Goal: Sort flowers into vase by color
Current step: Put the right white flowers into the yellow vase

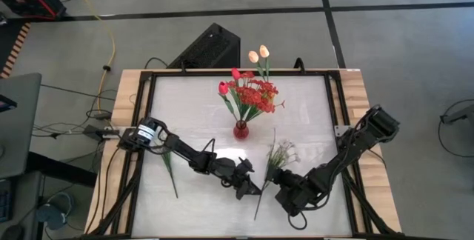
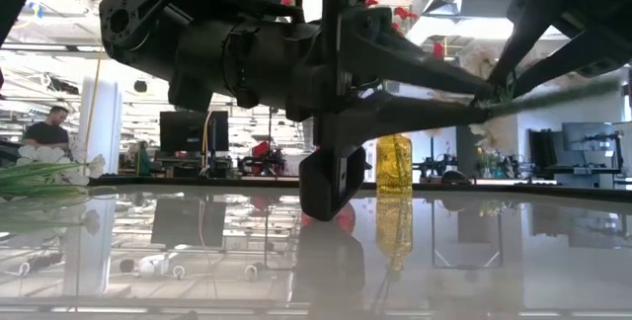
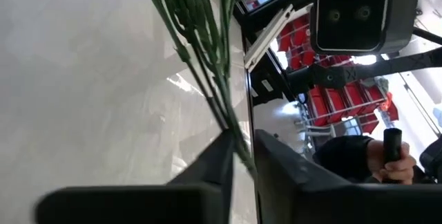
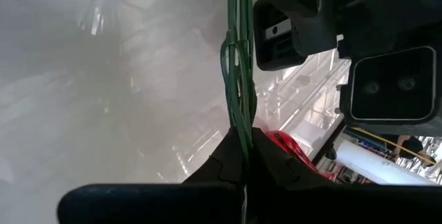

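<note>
Nearest the front edge of the white counter (image 1: 192,114), 2 dark hands meet on 1 sprig of tiny white blossoms (image 1: 280,153). The left hand (image 1: 252,187) and right hand (image 1: 275,186) are both clamped on its green stems. The sprig's long axis runs front-to-back, blossoms toward the small red glass vase (image 1: 241,130). Left of that vase lies 1 green stem (image 1: 170,172). The vase holds red flowers (image 1: 248,95); behind it stand 2 peach tulips (image 1: 258,52).
</note>
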`<move>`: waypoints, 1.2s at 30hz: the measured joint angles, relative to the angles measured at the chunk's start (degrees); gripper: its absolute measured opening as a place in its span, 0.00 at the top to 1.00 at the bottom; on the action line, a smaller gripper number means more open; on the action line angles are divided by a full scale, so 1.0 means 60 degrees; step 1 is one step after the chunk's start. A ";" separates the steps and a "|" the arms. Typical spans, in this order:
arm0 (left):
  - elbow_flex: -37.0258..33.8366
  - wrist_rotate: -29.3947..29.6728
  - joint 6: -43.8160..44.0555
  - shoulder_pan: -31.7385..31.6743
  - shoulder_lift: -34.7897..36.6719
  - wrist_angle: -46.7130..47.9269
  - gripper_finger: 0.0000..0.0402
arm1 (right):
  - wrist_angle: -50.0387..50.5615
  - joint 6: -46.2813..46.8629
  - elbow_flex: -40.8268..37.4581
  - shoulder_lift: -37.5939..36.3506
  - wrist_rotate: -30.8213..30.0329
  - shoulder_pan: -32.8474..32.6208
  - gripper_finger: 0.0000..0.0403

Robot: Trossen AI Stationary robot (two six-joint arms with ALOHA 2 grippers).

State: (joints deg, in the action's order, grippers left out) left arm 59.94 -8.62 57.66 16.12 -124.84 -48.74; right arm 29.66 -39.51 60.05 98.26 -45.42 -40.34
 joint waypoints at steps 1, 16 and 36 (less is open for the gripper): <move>0.0000 0.0009 -0.0026 0.0000 0.0000 0.0031 0.93 | -0.0037 0.0000 0.0000 0.0000 -0.0009 0.0000 0.89; 0.0055 0.0445 -0.0219 0.0021 -0.0007 0.0131 0.96 | -0.0285 0.0848 -0.0004 0.0000 -0.0452 0.0000 0.89; 0.0197 0.1028 -0.0582 0.0091 -0.0022 0.0297 0.84 | -0.0001 0.1598 -0.0004 0.0000 0.0041 0.0004 0.79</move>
State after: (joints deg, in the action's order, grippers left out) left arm 61.12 -2.45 54.16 16.67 -124.97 -46.96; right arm 29.65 -29.92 60.03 98.26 -45.17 -40.32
